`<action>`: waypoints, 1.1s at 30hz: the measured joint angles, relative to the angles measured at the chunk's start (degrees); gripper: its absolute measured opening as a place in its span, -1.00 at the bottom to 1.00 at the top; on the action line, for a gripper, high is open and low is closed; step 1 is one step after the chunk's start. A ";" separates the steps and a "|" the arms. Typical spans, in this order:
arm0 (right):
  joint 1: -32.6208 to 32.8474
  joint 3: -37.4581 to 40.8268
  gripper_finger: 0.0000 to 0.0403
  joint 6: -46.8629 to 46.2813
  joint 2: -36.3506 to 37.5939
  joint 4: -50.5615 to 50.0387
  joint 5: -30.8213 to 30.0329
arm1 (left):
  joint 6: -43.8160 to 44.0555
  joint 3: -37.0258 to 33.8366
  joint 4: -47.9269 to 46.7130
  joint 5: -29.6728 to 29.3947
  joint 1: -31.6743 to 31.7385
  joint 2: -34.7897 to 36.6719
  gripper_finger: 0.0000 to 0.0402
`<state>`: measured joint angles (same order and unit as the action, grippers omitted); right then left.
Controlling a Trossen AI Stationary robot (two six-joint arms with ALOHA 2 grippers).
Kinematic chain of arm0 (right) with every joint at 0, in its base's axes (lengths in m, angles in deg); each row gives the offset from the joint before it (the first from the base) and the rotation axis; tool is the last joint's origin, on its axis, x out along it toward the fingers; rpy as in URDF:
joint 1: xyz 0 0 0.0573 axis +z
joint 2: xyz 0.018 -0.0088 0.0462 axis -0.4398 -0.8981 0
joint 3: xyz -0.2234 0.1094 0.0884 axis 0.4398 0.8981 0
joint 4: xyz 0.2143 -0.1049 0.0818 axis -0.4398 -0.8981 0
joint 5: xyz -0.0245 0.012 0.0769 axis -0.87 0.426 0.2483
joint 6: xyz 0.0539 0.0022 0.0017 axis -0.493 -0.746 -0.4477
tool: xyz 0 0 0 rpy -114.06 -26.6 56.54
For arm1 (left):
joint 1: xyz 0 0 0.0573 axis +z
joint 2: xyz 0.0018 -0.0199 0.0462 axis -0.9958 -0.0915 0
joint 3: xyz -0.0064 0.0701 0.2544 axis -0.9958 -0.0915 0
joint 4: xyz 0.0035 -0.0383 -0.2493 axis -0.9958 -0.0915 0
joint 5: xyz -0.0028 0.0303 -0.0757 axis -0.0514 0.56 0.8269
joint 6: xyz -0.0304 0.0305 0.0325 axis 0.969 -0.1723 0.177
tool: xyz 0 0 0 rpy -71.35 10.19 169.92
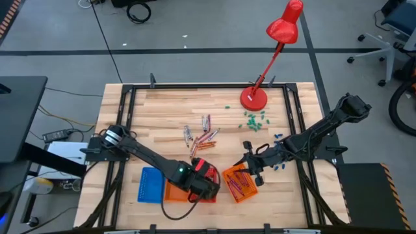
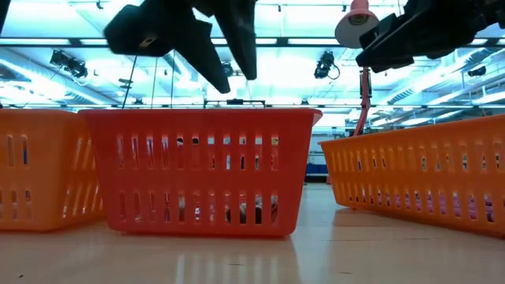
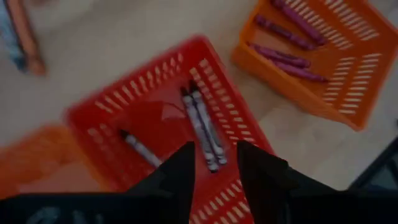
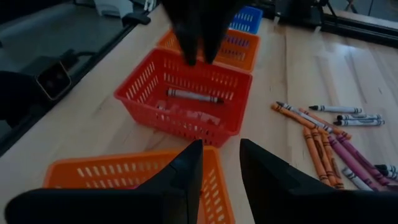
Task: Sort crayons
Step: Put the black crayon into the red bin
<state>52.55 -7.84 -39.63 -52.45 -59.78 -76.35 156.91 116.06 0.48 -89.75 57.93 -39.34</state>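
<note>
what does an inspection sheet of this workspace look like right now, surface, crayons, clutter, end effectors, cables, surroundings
surface: wooden table inside a dark frame.
job's things: loose crayons at mid-table; grey crayons in the red basket; purple crayons in the orange basket; a second orange basket and a blue basket alongside.
clutter: red desk lamp; small green bits; small blue bits.
end effectors: left end effector open above the red basket, holding nothing; right end effector open over the orange basket, holding nothing.
cables: a black cable on the floor beyond the table.
surroundings: grey floor, office chair.
</note>
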 joint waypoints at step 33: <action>-1.54 0.02 -0.45 -2.30 -0.02 -1.24 -10.65 | -96.45 -17.69 -14.84 -7.67 21.96 1.87 -0.33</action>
<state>51.00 -7.82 -41.92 -52.47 -61.02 -87.00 60.46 98.37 -14.36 -97.41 79.89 -37.47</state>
